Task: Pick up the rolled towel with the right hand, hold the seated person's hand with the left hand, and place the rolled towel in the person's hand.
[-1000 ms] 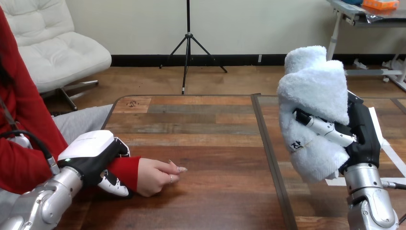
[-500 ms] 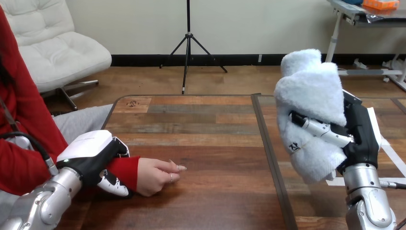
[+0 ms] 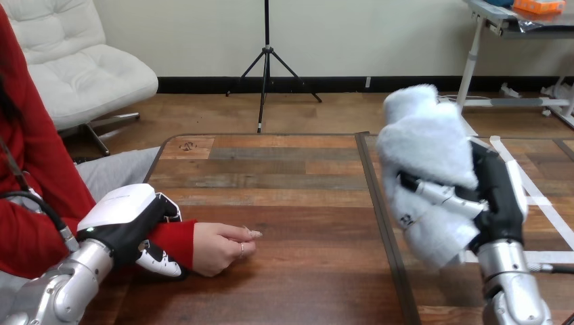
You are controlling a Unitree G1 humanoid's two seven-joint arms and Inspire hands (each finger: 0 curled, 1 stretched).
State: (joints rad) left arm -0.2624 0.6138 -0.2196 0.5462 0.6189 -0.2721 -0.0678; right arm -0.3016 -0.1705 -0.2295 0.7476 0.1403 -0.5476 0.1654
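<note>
one rolled towel (image 3: 425,145), seemingly near-upright

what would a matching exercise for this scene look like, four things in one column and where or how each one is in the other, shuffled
Column 1
1. rolled towel
2. left hand
3. right hand
4. person's hand

Column 2
A. resting on the table, towards its left side
B. curled round the person's wrist, on the red sleeve
C. white, held up off the table at the right
D. black, raised, fingers closed on the towel

Pairs: 1-C, 2-B, 3-D, 4-A
</note>
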